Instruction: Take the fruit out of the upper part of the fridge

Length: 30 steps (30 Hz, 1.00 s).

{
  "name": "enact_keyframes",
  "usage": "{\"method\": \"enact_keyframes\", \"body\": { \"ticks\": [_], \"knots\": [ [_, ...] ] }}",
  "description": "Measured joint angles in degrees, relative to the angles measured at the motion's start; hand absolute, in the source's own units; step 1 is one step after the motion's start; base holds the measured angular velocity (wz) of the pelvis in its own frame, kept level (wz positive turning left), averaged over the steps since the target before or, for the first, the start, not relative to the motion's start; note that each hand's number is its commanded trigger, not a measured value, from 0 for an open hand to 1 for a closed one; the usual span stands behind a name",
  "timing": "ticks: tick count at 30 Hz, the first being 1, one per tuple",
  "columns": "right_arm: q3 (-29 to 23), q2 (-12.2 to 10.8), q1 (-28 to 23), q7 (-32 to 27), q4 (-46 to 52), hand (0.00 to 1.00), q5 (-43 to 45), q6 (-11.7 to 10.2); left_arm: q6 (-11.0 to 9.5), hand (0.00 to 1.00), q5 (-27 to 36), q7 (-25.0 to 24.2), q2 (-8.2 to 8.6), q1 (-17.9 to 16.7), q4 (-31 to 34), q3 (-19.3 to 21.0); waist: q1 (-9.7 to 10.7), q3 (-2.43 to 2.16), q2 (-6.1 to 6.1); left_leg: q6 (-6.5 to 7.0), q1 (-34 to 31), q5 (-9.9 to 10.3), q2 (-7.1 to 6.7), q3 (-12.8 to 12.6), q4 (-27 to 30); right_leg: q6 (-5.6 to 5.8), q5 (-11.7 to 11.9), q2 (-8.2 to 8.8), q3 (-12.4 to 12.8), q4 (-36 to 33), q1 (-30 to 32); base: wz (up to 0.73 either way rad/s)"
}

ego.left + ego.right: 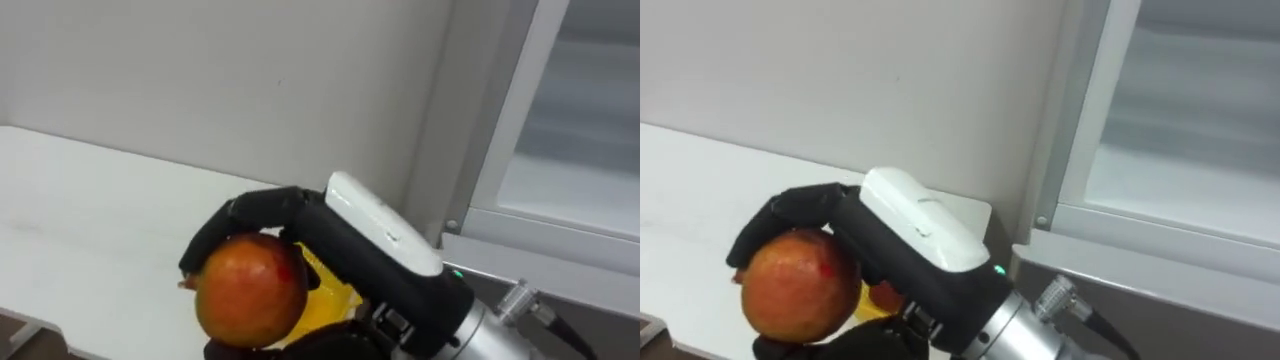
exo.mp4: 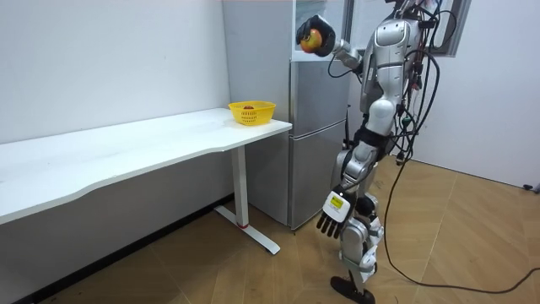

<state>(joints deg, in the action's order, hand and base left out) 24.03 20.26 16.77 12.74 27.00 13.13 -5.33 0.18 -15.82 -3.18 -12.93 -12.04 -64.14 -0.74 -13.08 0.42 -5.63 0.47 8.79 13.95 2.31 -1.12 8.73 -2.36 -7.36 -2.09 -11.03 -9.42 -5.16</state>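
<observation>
A round red-orange fruit [image 1: 250,289] [image 1: 800,283] [image 2: 314,37] sits in my right hand [image 1: 340,245] [image 1: 890,240], whose dark fingers are curled over its top. The hand is held high, just left of the open upper fridge compartment [image 1: 570,150] [image 1: 1180,130], and its white shelf looks bare. Below and behind the fruit a bit of the yellow basket [image 1: 332,297] peeks out. My left hand [image 2: 335,211] hangs beside my leg with straight fingers, holding nothing.
The grey fridge [image 2: 316,135] stands against the wall next to a long white table [image 2: 126,148] [image 1: 80,230]. The yellow basket [image 2: 252,111] rests on the table end nearest the fridge, with something red inside. I stand on the wooden floor right in front of the fridge.
</observation>
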Motion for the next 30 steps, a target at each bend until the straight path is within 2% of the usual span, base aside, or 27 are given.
{"method": "enact_keyframes", "body": {
  "ticks": [3, 5, 8, 10, 11, 13, 15, 16, 19, 21, 24, 28, 30],
  "knots": [
    [-0.1, -0.1, 0.4, -0.5, -3.9, 1.0, 1.6, 0.0, 0.0, 0.0, 0.0, 0.0, -0.16, -0.2, 0.0, 0.4, -1.1, -0.1, -0.68, 0.01, -0.4, 0.0, -0.12, 1.0, 0.3, 0.0, 0.0, -0.04, -0.4, -0.1, 0.1, 0.15],
    [0.0, -0.2, 0.7, -1.6, -7.3, 1.0, 3.6, 0.0, 0.0, 0.0, 0.0, 0.0, -0.61, -0.3, 0.0, 0.5, -2.0, 0.08, -1.29, 0.01, -0.5, 0.0, -0.09, 1.1, 0.4, 0.0, 0.0, -0.05, -0.6, -0.1, 0.0, 0.08],
    [0.0, -0.2, 2.0, -3.4, -12.1, 1.0, 7.7, 0.1, 0.0, 0.0, -0.1, 0.0, -1.47, -0.3, -0.1, 0.6, -3.2, 0.45, -2.35, 0.0, -1.4, 0.0, -0.14, 1.8, 0.7, 0.0, 0.0, 0.07, -2.3, 0.1, 0.3, 0.15],
    [0.0, -0.1, 2.8, -5.2, -15.1, 1.0, 8.2, 0.2, 0.2, 0.0, -0.1, -0.1, -1.92, -0.9, -0.1, 0.7, -3.3, 0.34, -3.13, 0.0, -1.9, 0.0, -0.28, 2.5, 0.8, 0.0, 0.0, 0.21, -3.5, 0.4, 0.2, 0.23],
    [0.0, 0.0, 3.7, -6.6, -17.7, 1.0, 8.7, 0.0, 0.6, 0.0, 0.0, -0.2, -2.31, -1.1, -0.1, 0.8, -3.6, 0.18, -3.74, -0.02, -2.1, 0.0, -0.29, 2.7, 0.9, 0.0, 0.0, 0.16, -3.4, 0.7, 0.2, 0.14],
    [0.0, 0.3, 5.5, -9.2, -23.6, 1.0, 9.5, 0.1, 1.4, 0.0, 0.0, -0.4, -2.88, -1.2, -0.1, 1.0, -4.7, 0.28, -4.67, -0.07, -2.2, 0.0, -0.22, 3.1, 1.2, 0.0, 0.0, 0.09, -3.6, 0.7, 0.1, 0.12],
    [0.0, 1.3, 7.4, -11.4, -30.0, 1.0, 10.9, 1.6, 1.9, 0.0, -0.1, -0.9, -3.76, -0.7, -0.3, 3.3, -5.9, 0.59, -6.6, -0.17, -2.9, -0.1, -0.2, 4.3, 1.4, 0.0, 0.0, 0.11, -4.9, 0.8, 0.2, 0.25],
    [0.2, 2.4, 7.4, -12.1, -31.2, 1.0, 11.0, 2.3, 2.2, 0.0, 0.0, -0.9, -4.36, -0.6, -0.3, 4.0, -6.3, 0.55, -7.68, -0.19, -3.4, -0.1, -0.17, 4.6, 1.4, 0.0, 0.0, 0.09, -4.9, 0.8, 0.4, 0.25],
    [1.8, 4.8, 7.5, -14.1, -31.8, 1.0, 11.0, 2.8, 2.6, 0.0, 0.0, -1.1, -5.89, -0.2, -0.3, 4.0, -7.3, 0.59, -9.27, -0.22, -4.3, -0.1, -0.18, 5.5, 1.6, 0.0, 0.0, 0.07, -5.0, 0.8, 0.8, 0.19],
    [4.1, 6.1, 9.7, -16.3, -35.7, 1.0, 9.8, 2.9, 3.6, 0.0, 0.4, -1.4, -7.51, 1.0, -0.3, 3.9, -7.8, 0.64, -10.7, -0.25, -5.3, -0.1, -0.24, 6.1, 2.0, 0.0, 0.0, 0.11, -5.2, 0.8, 1.4, 0.15],
    [4.7, 7.2, 11.3, -17.8, -40.3, 1.0, 9.6, 2.8, 3.7, 0.0, -0.1, -1.5, -9.07, 2.0, -0.3, 4.0, -8.9, 0.66, -11.71, -0.28, -6.4, -0.1, -0.34, 6.4, 2.7, 0.0, 0.0, 0.27, -5.6, 0.8, 2.2, 0.12],
    [4.7, 7.6, 13.6, -20.6, -46.3, 1.0, 9.0, 2.8, 3.6, 0.0, 0.0, -1.3, -9.14, 2.9, 0.1, 3.8, -9.0, 0.84, -12.05, -0.27, -8.3, -0.1, -0.76, 6.4, 3.3, 0.01, 0.0, 0.82, -6.5, 0.8, 3.4, 0.03],
    [5.4, 8.2, 16.2, -22.6, -51.8, 1.0, 7.1, 3.0, 3.6, 0.0, 0.1, -1.3, -9.25, 4.0, 0.1, 2.6, -9.0, 0.98, -12.44, -0.25, -10.5, -0.1, -1.02, 6.4, 4.3, 0.04, 0.0, 1.1, -7.8, 0.8, 5.0, 0.0]
  ]
}}
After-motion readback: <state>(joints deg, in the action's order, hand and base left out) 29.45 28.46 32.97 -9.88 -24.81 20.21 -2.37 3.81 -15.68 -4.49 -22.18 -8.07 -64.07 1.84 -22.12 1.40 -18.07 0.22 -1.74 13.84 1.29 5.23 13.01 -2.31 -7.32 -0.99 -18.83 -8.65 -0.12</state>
